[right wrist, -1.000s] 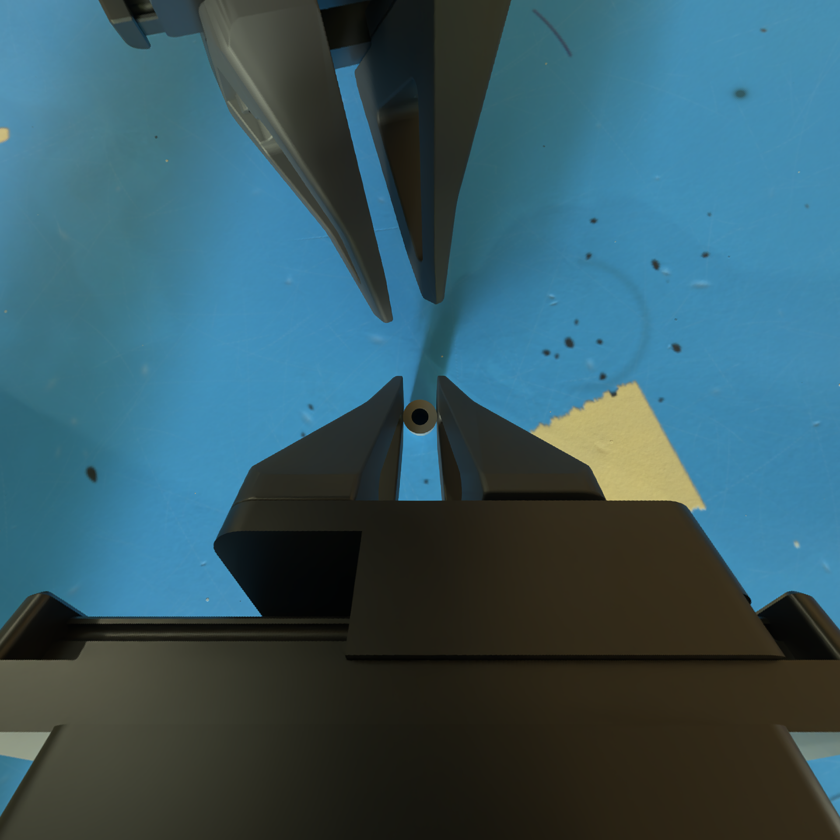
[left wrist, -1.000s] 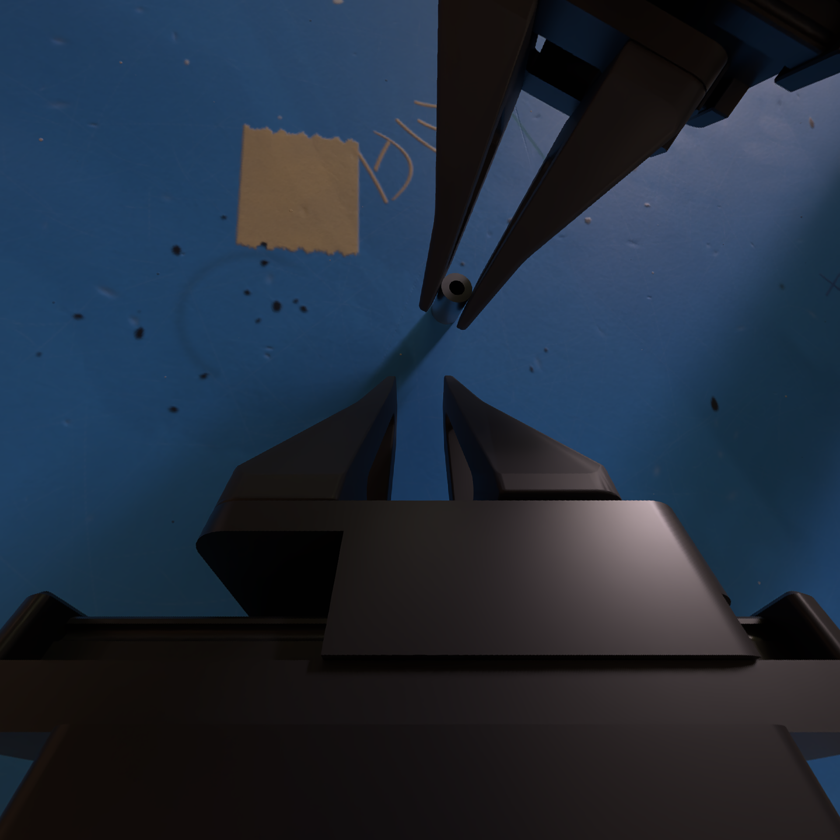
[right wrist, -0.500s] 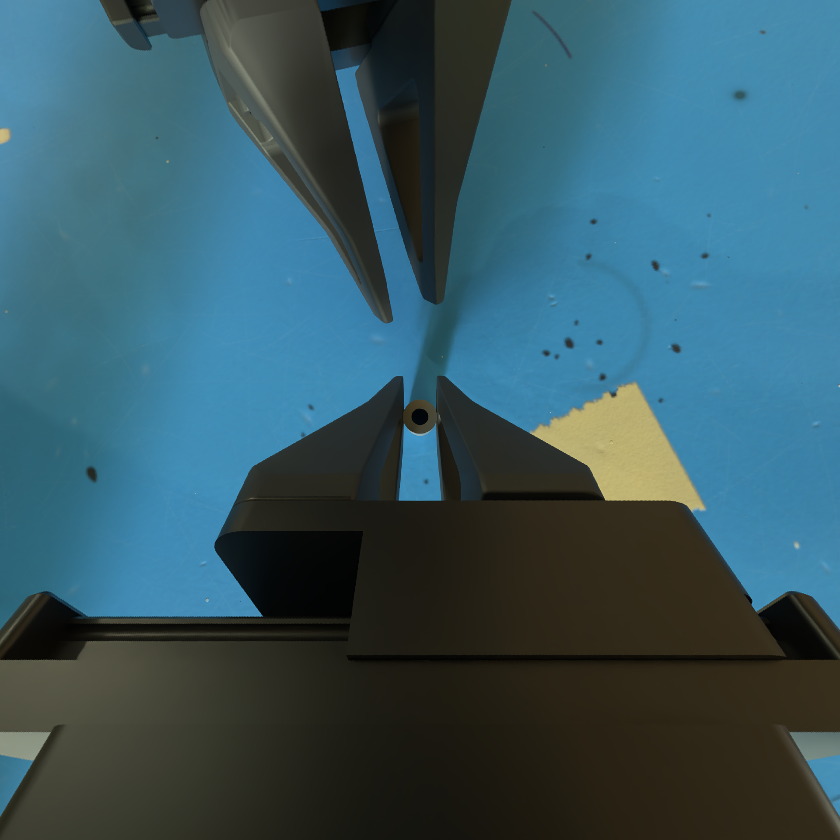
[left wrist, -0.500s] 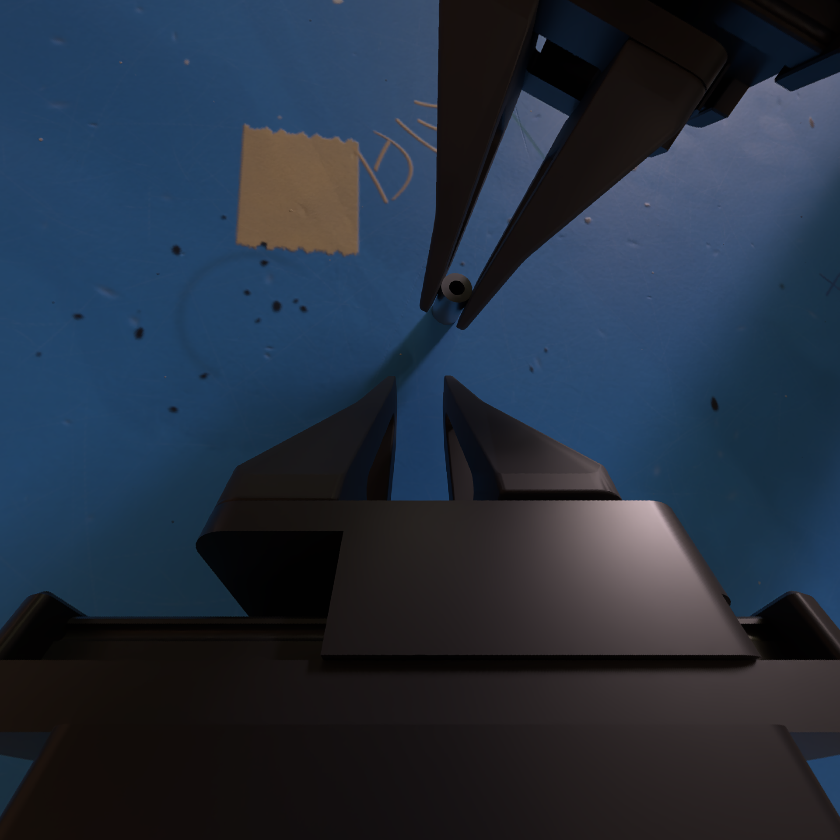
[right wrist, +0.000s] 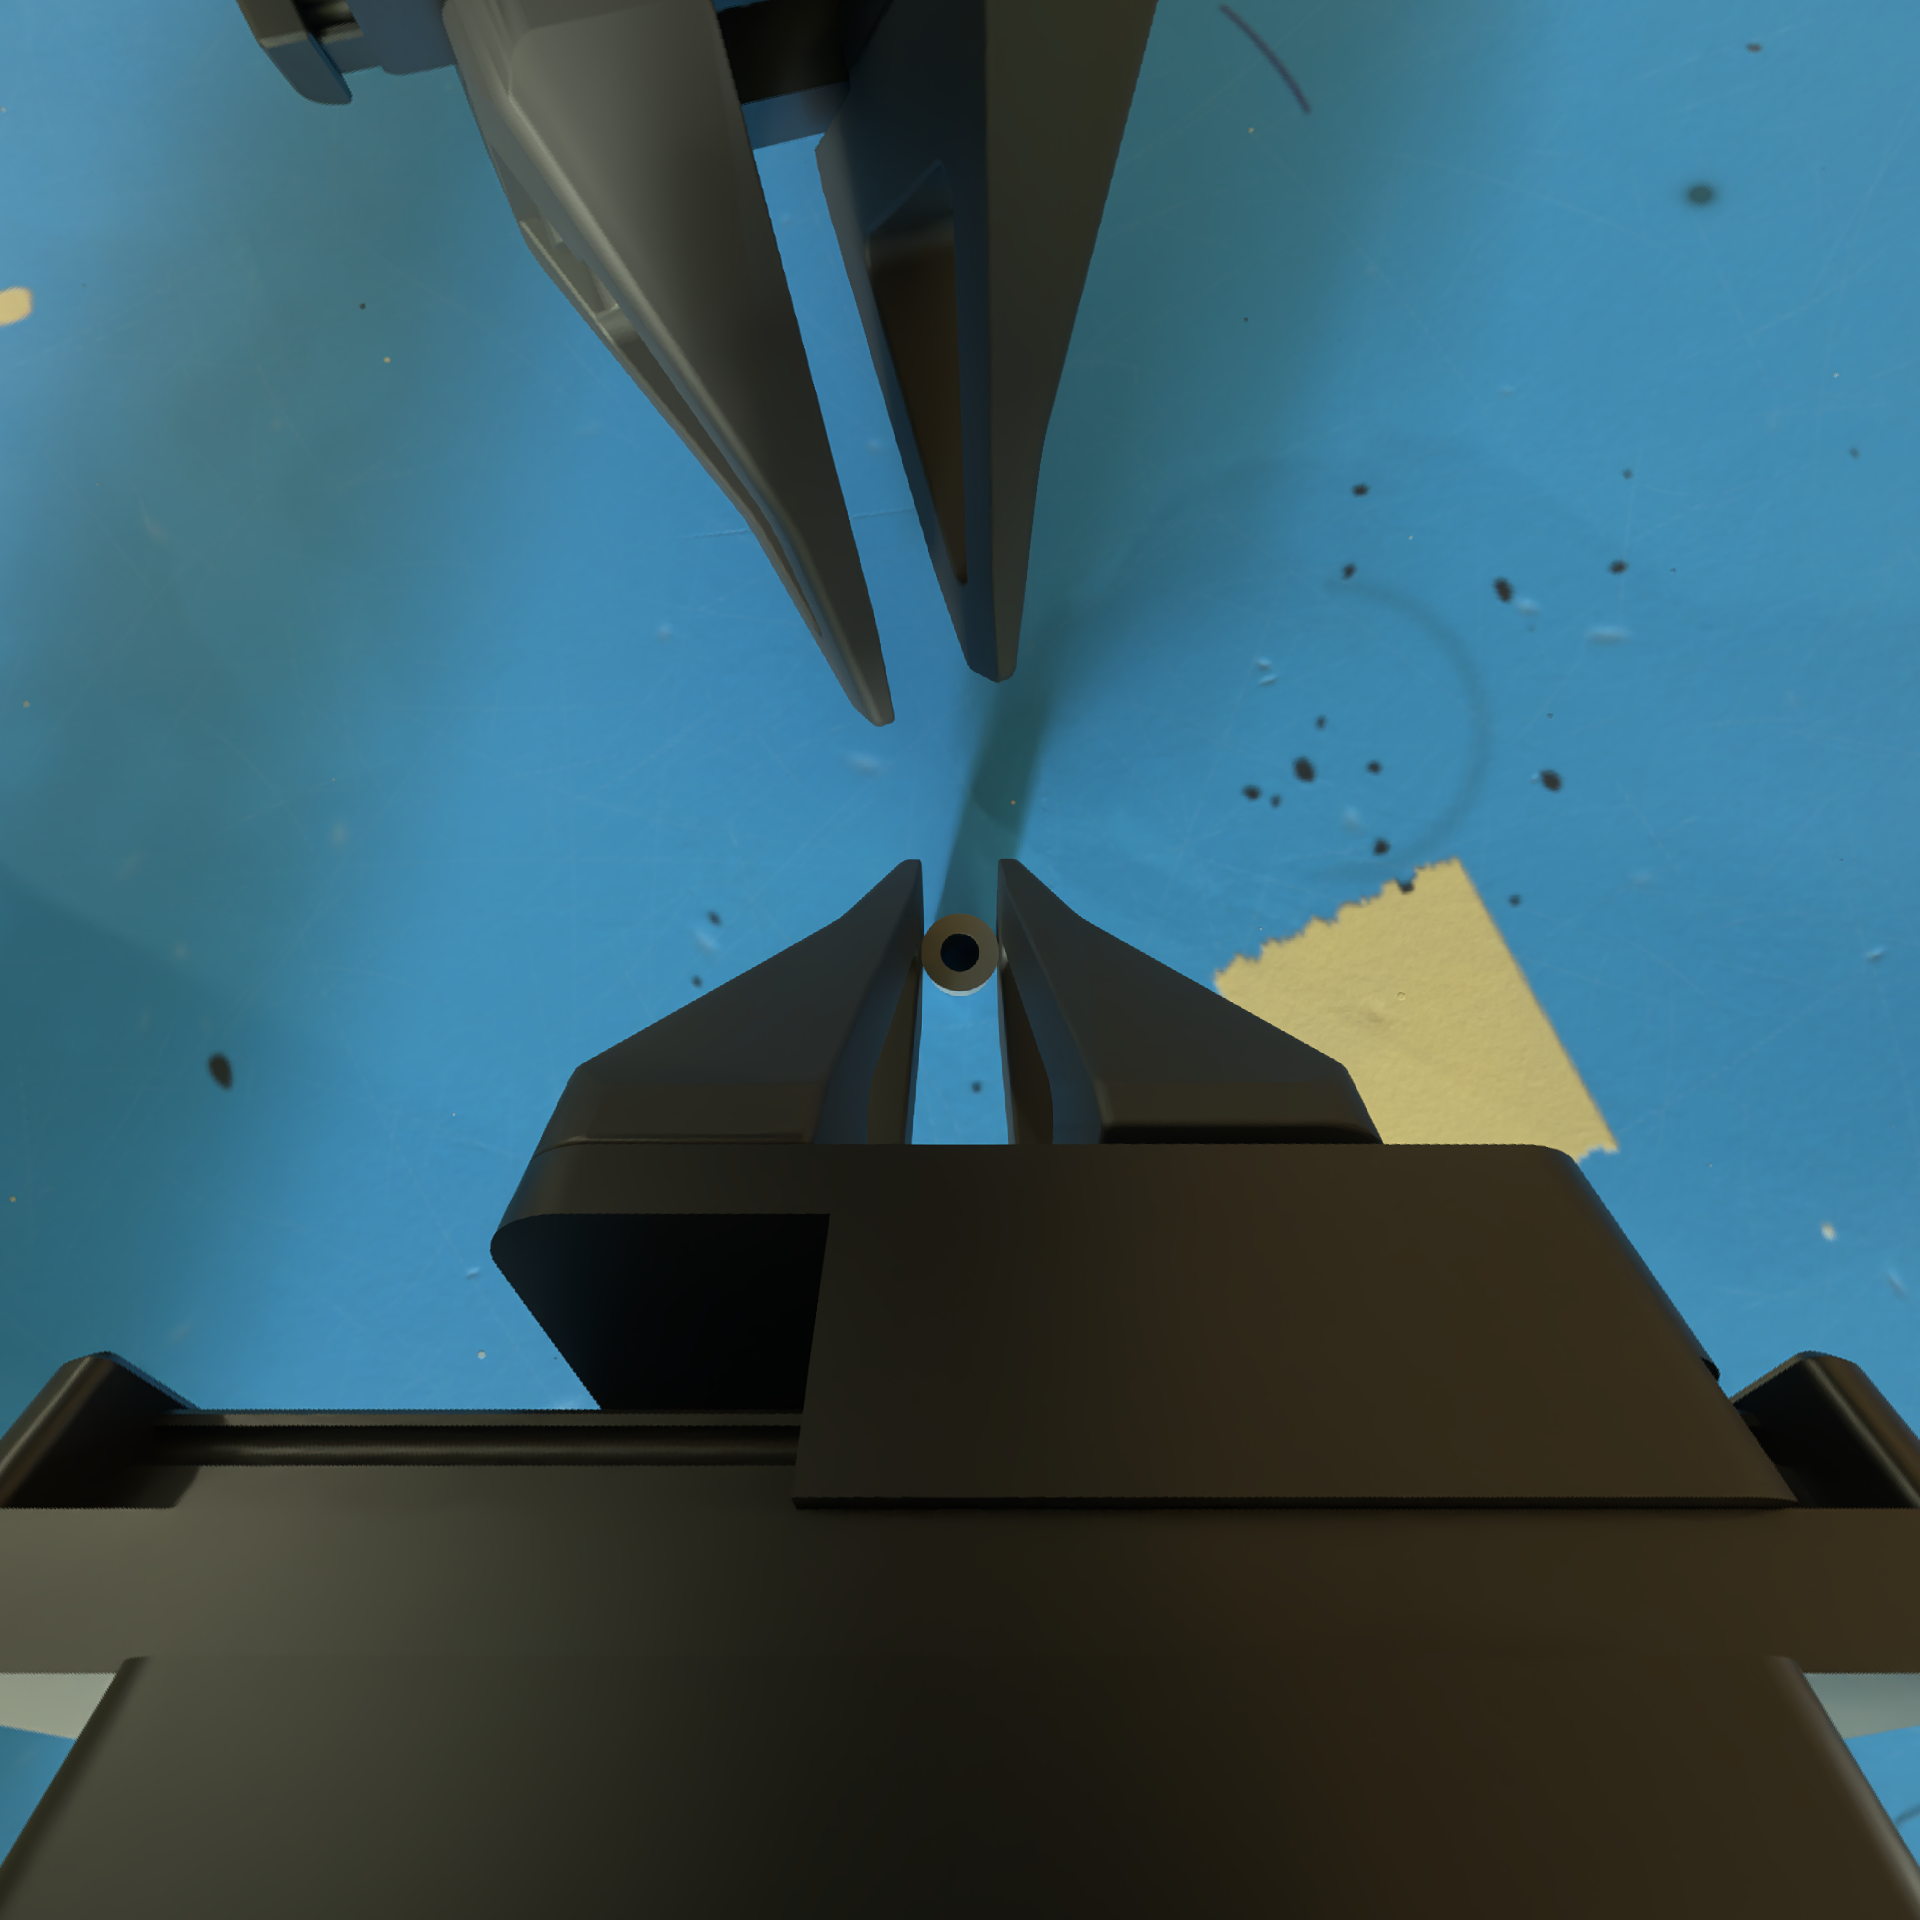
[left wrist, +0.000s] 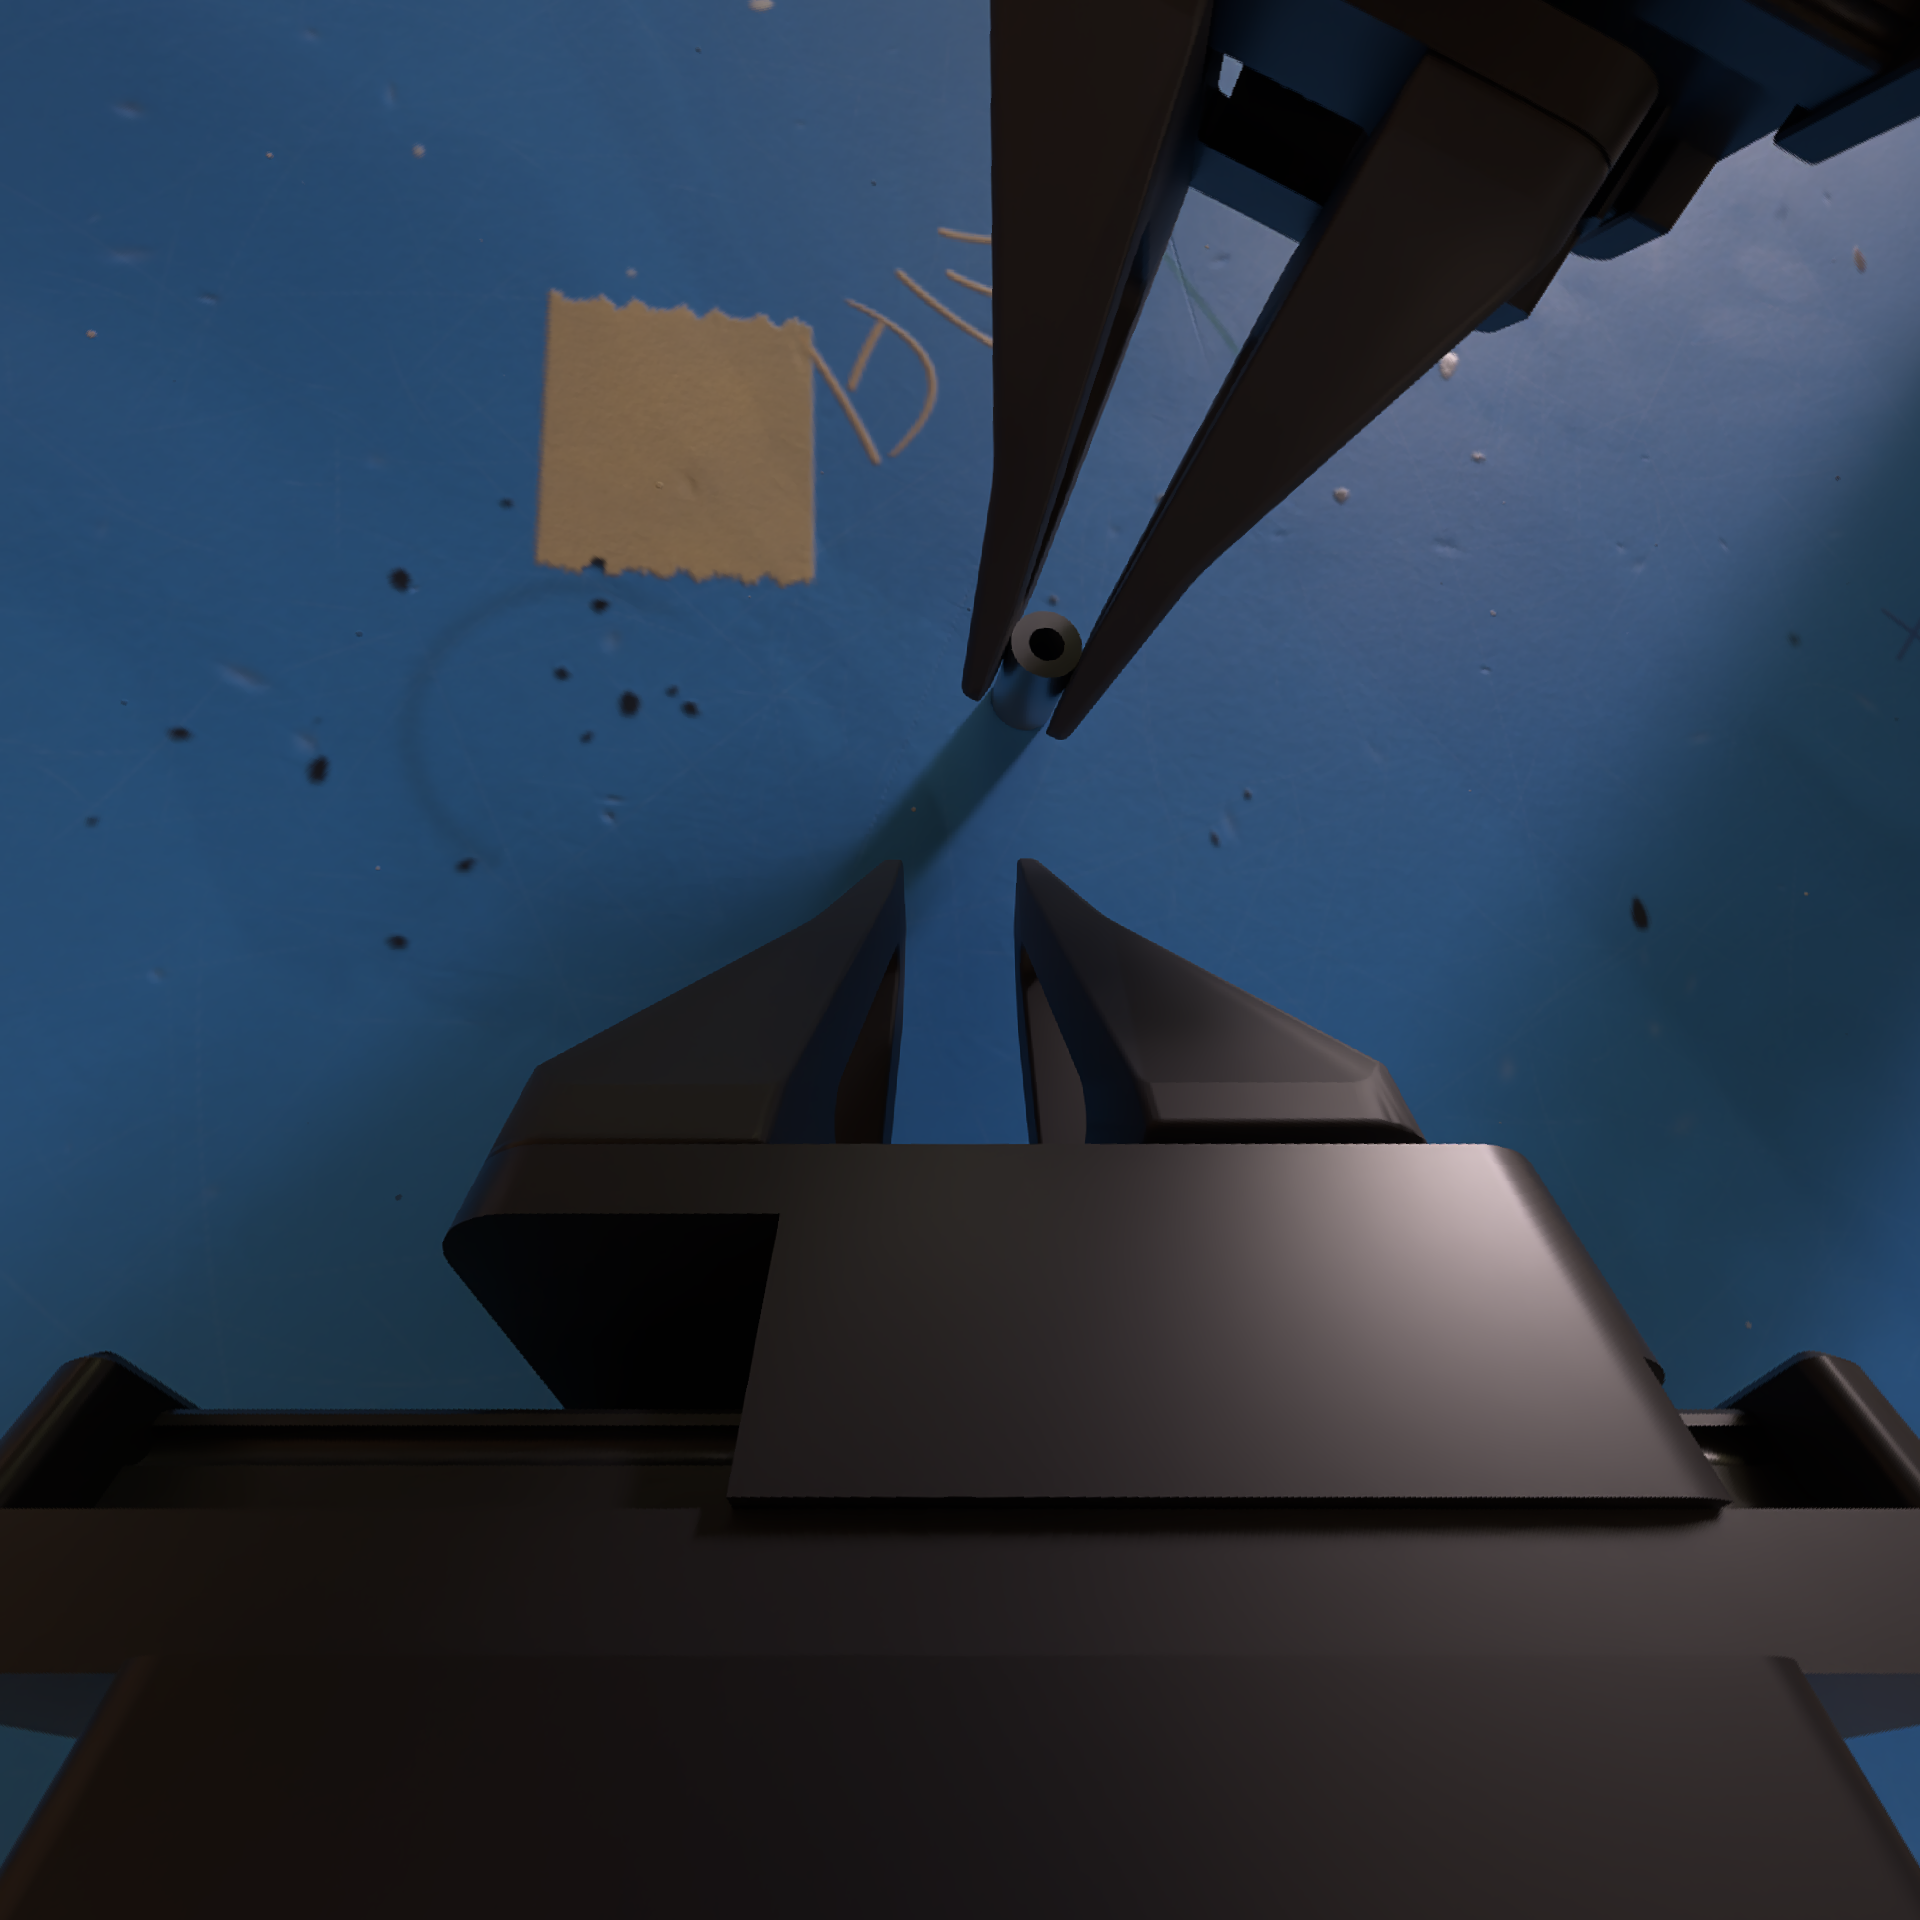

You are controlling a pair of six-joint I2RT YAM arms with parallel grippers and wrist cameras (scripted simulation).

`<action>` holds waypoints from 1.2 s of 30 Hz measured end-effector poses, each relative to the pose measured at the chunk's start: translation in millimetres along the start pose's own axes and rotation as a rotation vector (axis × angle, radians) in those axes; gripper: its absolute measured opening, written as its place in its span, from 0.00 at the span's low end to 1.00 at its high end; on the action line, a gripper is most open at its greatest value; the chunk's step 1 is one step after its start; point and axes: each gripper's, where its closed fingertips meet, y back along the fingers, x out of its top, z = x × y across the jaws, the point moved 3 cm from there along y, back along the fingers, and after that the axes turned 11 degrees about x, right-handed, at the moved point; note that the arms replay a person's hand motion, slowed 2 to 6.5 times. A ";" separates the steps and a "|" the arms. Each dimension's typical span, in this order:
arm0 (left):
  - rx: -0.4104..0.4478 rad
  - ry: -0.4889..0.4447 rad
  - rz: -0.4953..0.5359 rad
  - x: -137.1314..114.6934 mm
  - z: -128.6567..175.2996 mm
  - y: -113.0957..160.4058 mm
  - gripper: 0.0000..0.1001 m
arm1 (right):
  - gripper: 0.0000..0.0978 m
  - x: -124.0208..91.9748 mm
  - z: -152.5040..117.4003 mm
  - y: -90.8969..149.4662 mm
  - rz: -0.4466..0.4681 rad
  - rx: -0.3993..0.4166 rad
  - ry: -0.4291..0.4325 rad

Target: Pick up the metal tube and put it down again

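The metal tube (right wrist: pixel 959 952) is seen end-on as a small grey ring, standing upright between the fingertips of my right gripper (right wrist: pixel 959 864), which is shut on it. In the left wrist view the tube (left wrist: pixel 1045 644) shows pinched between the right gripper's long dark fingers (left wrist: pixel 1195 468), with a short piece of its body below the ring. My left gripper (left wrist: pixel 961 862) is beside it, a short way off, its jaws a narrow gap apart with only blue table between them. It also shows in the right wrist view (right wrist: pixel 938 698), pointing down opposite my right gripper.
The blue table top (left wrist: pixel 312 1039) is scuffed and speckled with dark spots. A tan piece of tape (left wrist: pixel 675 442) is stuck to it; the tape also shows in the right wrist view (right wrist: pixel 1423 1018). A faint ring mark (right wrist: pixel 1444 717) lies near it.
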 end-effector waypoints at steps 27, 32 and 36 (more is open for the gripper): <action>0.002 -0.095 0.017 8.2 15.1 -3.6 0.15 | 0.12 -0.2 6.9 8.9 -0.113 0.027 0.036; 0.002 -0.100 0.019 8.8 16.1 -4.4 0.15 | 0.12 -1.1 5.9 4.8 -0.121 0.032 0.039; 0.001 -0.103 0.018 9.0 16.7 -5.0 0.15 | 0.12 -0.3 4.9 3.8 -0.120 0.035 0.041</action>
